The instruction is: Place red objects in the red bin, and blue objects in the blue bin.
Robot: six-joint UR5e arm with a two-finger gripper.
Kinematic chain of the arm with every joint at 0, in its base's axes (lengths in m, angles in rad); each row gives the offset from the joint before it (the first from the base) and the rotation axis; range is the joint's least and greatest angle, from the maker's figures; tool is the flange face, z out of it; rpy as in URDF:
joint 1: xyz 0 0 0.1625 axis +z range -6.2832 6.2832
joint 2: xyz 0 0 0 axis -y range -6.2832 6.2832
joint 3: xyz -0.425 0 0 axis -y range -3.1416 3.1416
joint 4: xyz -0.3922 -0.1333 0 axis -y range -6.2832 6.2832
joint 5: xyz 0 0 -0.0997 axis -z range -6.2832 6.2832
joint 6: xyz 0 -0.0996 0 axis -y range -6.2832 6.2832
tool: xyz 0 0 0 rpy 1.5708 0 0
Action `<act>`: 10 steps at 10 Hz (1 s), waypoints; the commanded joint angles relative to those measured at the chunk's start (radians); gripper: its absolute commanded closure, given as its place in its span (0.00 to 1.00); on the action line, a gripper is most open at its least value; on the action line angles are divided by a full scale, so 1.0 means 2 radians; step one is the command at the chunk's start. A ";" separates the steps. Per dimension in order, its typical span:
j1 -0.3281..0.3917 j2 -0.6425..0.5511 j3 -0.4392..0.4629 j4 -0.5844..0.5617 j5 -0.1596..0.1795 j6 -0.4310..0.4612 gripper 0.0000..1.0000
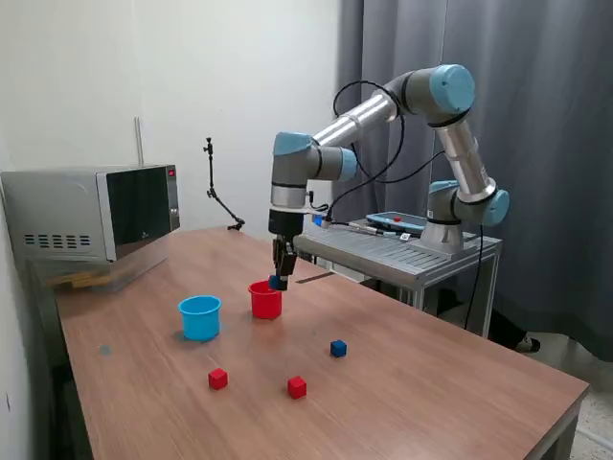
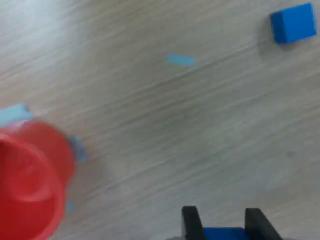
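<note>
My gripper [image 1: 279, 282] hangs in front of the red bin [image 1: 265, 300], clear of its rim, and is shut on a dark blue cube [image 1: 275, 282]. In the wrist view that blue cube [image 2: 223, 233] sits between the black fingers [image 2: 190, 220], with the red bin [image 2: 27, 182] off to one side. The light blue bin [image 1: 200, 317] stands on the exterior view's left of the red one. A second blue cube [image 1: 338, 348] [image 2: 294, 22] lies on the table. Two red cubes [image 1: 218, 379] [image 1: 297, 386] lie nearer the front edge.
A microwave [image 1: 96, 211] stands at the back on the exterior view's left. The arm's base sits on a grey metal stand [image 1: 402, 251] at the table's far side. Small bits of blue tape [image 2: 180, 60] are stuck to the wooden tabletop.
</note>
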 commanded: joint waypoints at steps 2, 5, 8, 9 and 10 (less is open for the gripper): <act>-0.044 0.019 -0.029 0.043 0.000 -0.072 1.00; -0.054 0.059 -0.101 0.058 0.001 -0.115 1.00; -0.070 0.075 -0.147 0.058 0.002 -0.140 1.00; -0.073 0.085 -0.159 0.058 0.002 -0.142 1.00; -0.073 0.095 -0.169 0.059 0.002 -0.144 1.00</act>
